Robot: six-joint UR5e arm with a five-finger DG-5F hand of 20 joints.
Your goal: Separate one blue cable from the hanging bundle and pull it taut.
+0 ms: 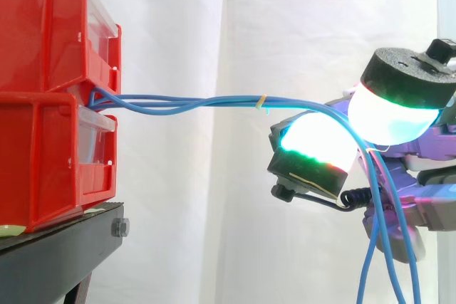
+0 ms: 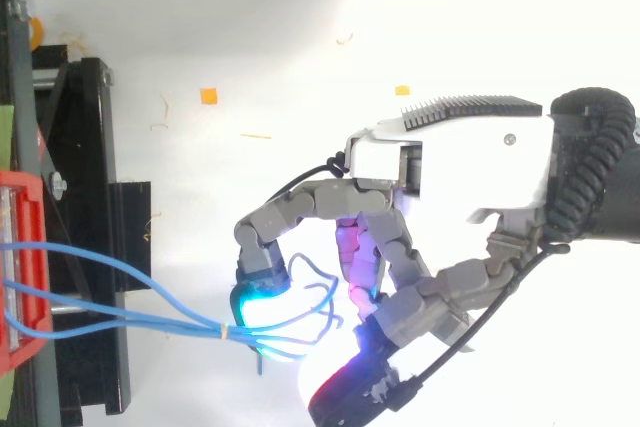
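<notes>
Several thin blue cables (image 1: 199,102) come out between the two stacked red bins (image 1: 43,161) and run level to the right, bound by a yellow tie (image 1: 262,102). Past the tie the bundle bends between two glowing fingertips (image 1: 317,140) and hangs down at the lower right. My hand (image 1: 427,154) comes in from the right. In the top view its curled fingers close round the cable loops (image 2: 310,307), just right of the tie (image 2: 224,330), with the palm (image 2: 450,157) above. The strands stay together as one bundle and look nearly straight between bins and hand.
The bins stand on a black stand (image 1: 57,254) at the left, before a white curtain. From above, the stand (image 2: 90,197) lies along the left edge, and small orange scraps (image 2: 209,96) lie on the white floor.
</notes>
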